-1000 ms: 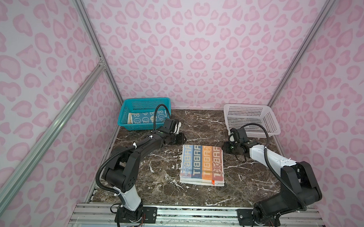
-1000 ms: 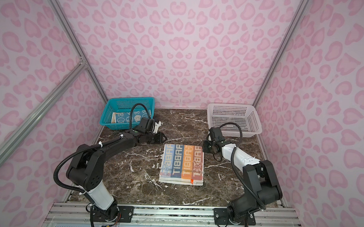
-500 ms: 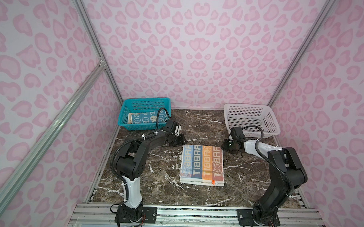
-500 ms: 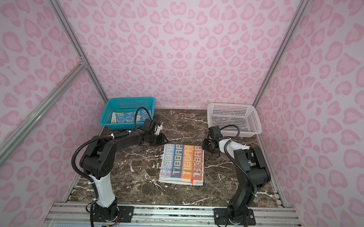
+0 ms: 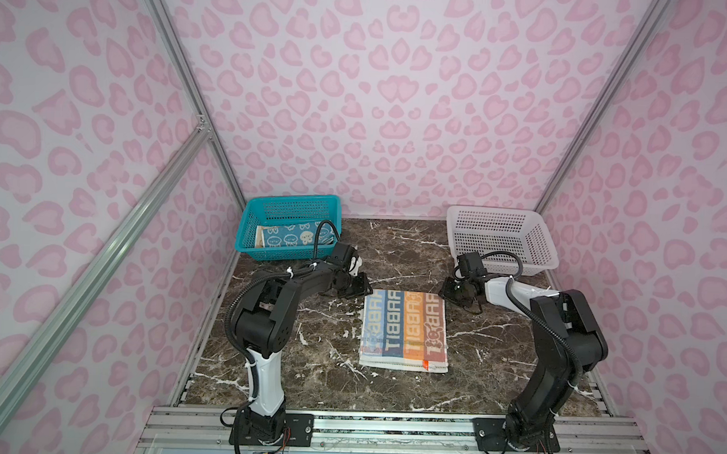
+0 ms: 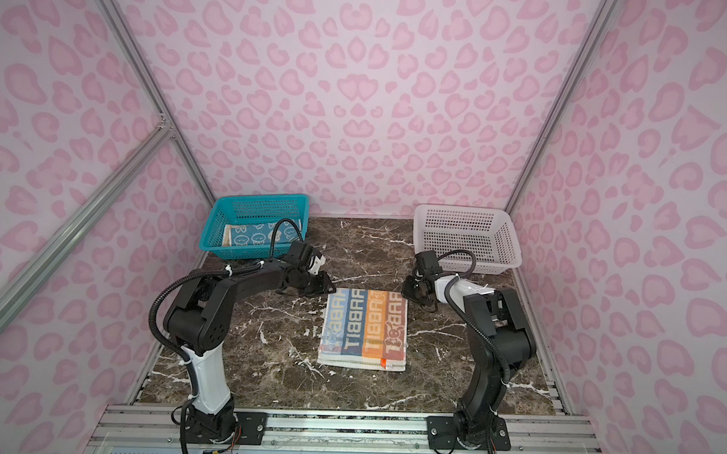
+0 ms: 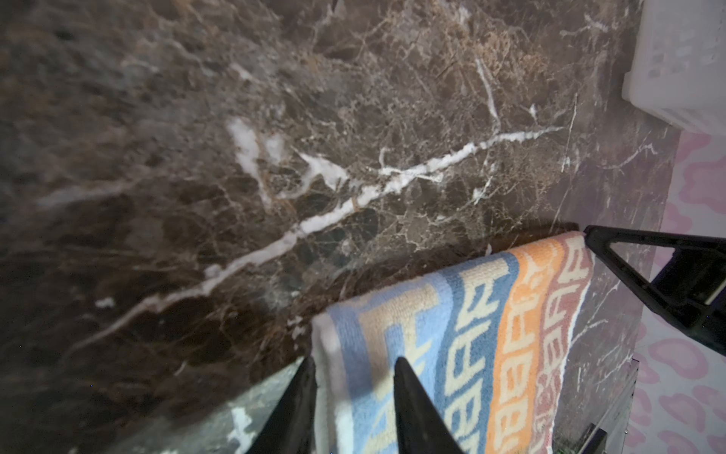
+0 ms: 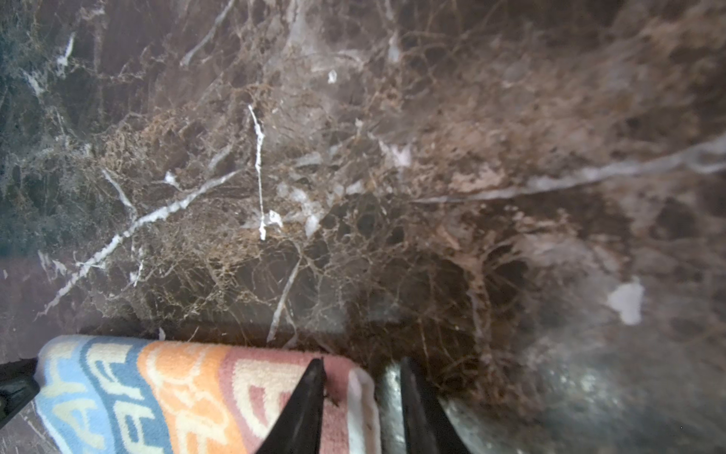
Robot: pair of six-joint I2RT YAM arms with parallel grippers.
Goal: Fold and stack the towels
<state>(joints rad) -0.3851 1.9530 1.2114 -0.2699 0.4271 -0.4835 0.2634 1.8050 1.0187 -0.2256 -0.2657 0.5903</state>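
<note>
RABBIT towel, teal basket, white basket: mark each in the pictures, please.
RABBIT towel [image 5: 405,330]: in a top view, middle of its face.
teal basket [image 5: 296,211]: in a top view, back wall.
white basket [image 5: 491,222]: in a top view, back wall.

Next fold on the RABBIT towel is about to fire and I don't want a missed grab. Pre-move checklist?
1. Left gripper straddles a far corner of the RABBIT towel: ok.
2. Right gripper straddles the other far corner: ok.
3. Jaws clamped on cloth: not ok, both pairs stand apart.
4. Towel lies flat on the table: ok.
5. All layers caught at each corner: cannot tell.
</note>
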